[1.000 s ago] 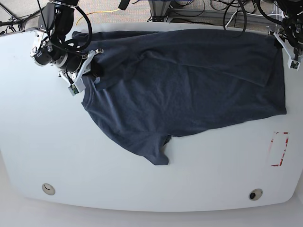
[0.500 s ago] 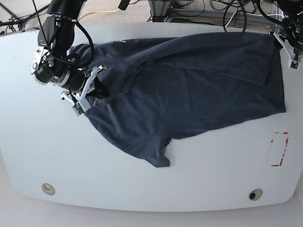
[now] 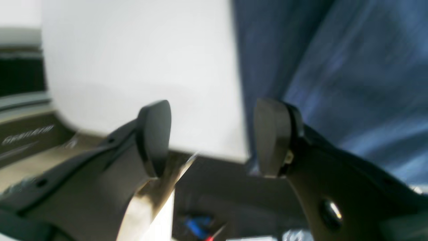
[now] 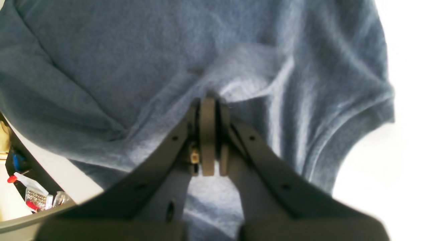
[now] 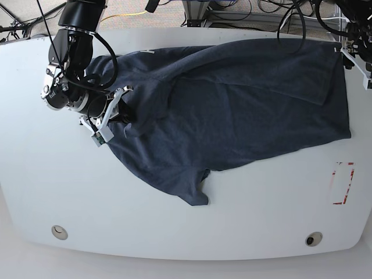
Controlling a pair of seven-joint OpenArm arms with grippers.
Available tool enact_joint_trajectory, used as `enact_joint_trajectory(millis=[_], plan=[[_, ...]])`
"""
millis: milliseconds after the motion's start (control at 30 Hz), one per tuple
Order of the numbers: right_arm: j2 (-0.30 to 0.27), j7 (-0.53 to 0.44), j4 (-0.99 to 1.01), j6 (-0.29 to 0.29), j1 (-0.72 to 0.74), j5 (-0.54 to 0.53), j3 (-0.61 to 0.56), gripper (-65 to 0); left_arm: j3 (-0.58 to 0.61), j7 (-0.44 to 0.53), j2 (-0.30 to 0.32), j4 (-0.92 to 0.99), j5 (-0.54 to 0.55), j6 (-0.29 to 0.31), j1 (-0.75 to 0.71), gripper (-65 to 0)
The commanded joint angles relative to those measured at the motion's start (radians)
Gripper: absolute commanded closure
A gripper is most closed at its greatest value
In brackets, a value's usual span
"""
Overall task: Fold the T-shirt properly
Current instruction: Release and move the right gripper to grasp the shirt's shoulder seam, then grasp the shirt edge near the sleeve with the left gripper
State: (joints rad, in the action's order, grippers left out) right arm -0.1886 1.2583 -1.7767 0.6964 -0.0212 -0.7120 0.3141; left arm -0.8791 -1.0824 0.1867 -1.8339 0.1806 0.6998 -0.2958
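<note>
The white surface (image 5: 46, 192) carries the T-shirt (image 5: 244, 110), which lies spread and rumpled across its far half, one short sleeve (image 5: 195, 192) pointing toward the near edge and the hem side reaching the far right corner. Relative to the T-shirt, the right hand (image 4: 208, 110) sits at its collar end, its fingers pressed together and pinching a raised tuck of navy cloth, creases radiating from the pinch. The left hand (image 3: 210, 137) hangs at the T-shirt's opposite end, just off the surface corner, fingers spread and holding nothing, cloth edge beside one fingertip (image 3: 271, 134).

The step in hand looks like dragging the collar end to straighten the garment. To do it well, the pull should run low and steady along the surface so the tuck does not slip, with the spread hand taking the hem to keep tension even.
</note>
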Motion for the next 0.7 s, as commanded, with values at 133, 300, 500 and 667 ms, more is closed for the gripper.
enact_joint_trajectory(millis=[133, 300, 500, 667], plan=[[-0.012, -0.021, -0.012, 0.002, 0.013, -0.019, 0.001, 0.0, 0.068, -0.063, 0.006, -0.019, 0.004, -0.002, 0.080, -37.1], [-0.012, -0.021, -0.012, 0.002, 0.011, -0.019, 0.001, 0.0, 0.102, -0.063, -0.013, 0.023, 0.004, -0.002, 0.162, -37.2], [-0.012, -0.021, -0.013, 0.002, 0.011, -0.019, 0.003, 0.0, 0.189, -0.064, -0.028, 0.046, 0.001, -0.002, 0.208, -37.2], [-0.012, -0.021, -0.013, 0.002, 0.013, -0.019, 0.004, 0.0, 0.235, -0.063, -0.029, 0.079, 0.000, -0.002, 0.232, -37.2]])
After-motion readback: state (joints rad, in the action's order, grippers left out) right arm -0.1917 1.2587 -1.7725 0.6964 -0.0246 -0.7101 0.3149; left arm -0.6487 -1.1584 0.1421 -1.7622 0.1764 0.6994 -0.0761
